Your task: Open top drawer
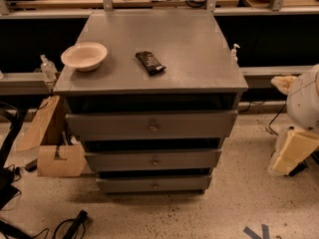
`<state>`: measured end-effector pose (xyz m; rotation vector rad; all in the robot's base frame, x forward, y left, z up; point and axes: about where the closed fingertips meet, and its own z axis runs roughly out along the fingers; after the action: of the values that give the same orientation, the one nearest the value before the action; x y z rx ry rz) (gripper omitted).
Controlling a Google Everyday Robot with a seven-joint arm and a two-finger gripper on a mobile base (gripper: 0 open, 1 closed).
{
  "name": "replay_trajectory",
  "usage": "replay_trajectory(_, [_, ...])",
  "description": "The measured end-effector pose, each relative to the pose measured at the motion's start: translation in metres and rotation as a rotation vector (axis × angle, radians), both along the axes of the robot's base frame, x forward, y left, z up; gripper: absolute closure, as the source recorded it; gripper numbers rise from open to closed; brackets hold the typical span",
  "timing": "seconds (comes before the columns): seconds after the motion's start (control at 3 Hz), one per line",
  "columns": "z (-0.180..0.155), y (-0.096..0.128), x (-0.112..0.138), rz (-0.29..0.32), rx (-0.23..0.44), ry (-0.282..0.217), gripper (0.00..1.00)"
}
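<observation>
The top drawer (124, 125) is the widest of three grey fronts on the grey cabinet, with a small round metal knob (153, 128) at its centre. Its front sits flush in line with the cabinet, with a dark gap above it. My gripper (294, 151) is the cream-coloured piece low at the right edge, below the white arm (305, 103). It is well to the right of the cabinet, about level with the middle drawer, touching nothing.
On the cabinet top (189, 49) lie a white bowl (84, 56) and a dark snack bar (150, 62). Two narrower drawers (124, 160) (124, 184) sit below. Cardboard boxes (55, 153) and cables lie on the floor to the left. A workbench runs behind.
</observation>
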<state>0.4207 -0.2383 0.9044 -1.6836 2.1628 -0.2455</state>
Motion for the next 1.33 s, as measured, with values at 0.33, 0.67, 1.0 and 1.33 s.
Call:
replay_trajectory(0.33, [-0.038, -0.013, 0.015, 0.066, -0.013, -0.06, 0.0])
replay_trajectory(0.67, [-0.046, -0.009, 0.019, 0.075, -0.014, -0.052, 0.0])
replay_trajectory(1.0, [-0.069, 0.005, 0.032, 0.106, -0.019, -0.029, 0.0])
replay_trajectory(1.33, [-0.1, 0.029, 0.052, 0.174, -0.024, 0.008, 0.0])
